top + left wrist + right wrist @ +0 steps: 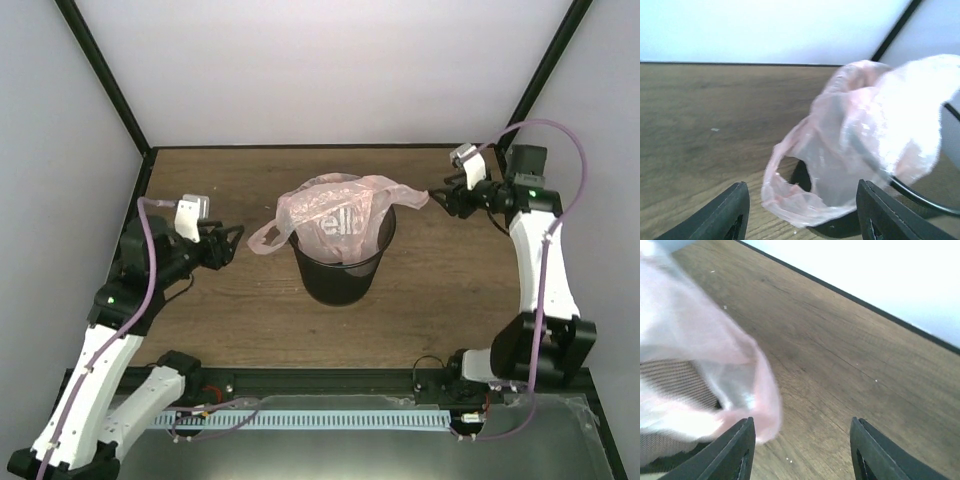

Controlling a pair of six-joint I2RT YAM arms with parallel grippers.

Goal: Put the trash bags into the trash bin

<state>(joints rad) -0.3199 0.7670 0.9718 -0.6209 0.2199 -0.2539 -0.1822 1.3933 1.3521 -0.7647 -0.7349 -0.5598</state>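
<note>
We see the pale-pink plastic bag (335, 215) draped over the round black mesh bin (340, 282), midway between the side edges of the worktop (230, 330), with left and right jaws open and empty, so the next step, we judge, is gripping it at both sides.

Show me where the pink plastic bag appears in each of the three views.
Top external: pink plastic bag at centre.
Left wrist: the bag fills the right half.
Right wrist: the bag is at the left side.
Shared landmark: the black mesh trash bin beneath it.
</note>
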